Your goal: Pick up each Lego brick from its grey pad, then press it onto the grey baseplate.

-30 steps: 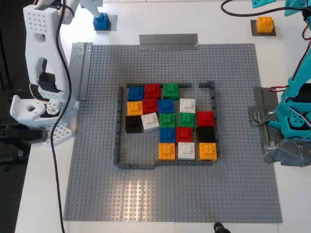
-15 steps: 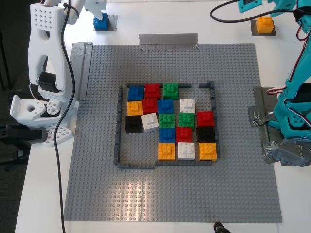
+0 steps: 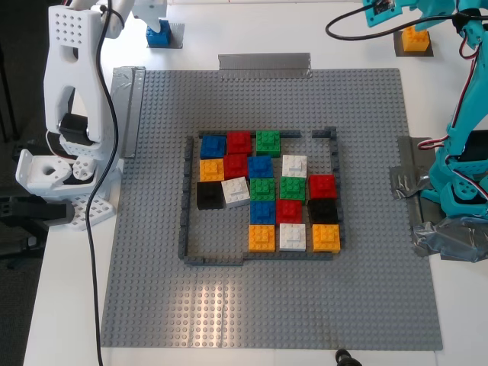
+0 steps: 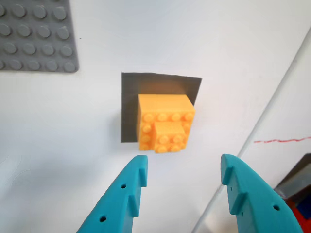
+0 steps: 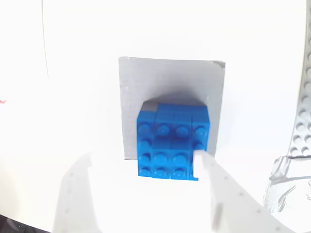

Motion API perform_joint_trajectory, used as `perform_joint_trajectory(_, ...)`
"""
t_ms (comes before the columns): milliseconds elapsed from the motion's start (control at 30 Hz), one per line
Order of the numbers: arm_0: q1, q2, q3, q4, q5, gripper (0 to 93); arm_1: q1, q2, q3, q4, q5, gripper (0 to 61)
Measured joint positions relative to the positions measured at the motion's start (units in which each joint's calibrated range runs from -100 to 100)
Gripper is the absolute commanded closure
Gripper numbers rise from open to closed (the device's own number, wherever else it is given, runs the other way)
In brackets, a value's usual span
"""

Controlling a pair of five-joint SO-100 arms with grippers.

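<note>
My first gripper (image 4: 182, 182) hangs with jaws spread just short of the orange brick (image 4: 165, 122), untouched on its grey pad (image 4: 130, 104). My second gripper (image 5: 146, 187) is likewise spread, one finger beside the blue brick (image 5: 172, 141) on the other grey pad (image 5: 170, 77). Neither brick is in hand yet: next, I judge, lower and close squarely. Two bricks, two pads, one grey baseplate (image 3: 152, 290) on the counter (image 3: 69, 305).
</note>
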Motion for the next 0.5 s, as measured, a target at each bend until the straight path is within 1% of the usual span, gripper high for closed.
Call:
perform_joint_trajectory(200, 0.52, 0.34, 0.0, 0.0, 0.37, 75.3, -0.18, 0.0, 0.0, 0.0, 0.0, 36.9)
perform_joint_trajectory(500, 1.41, 3.63, 0.0, -0.87, 0.57, 75.5, -0.45, 1.21, -0.97, 0.0, -0.44, 38.8)
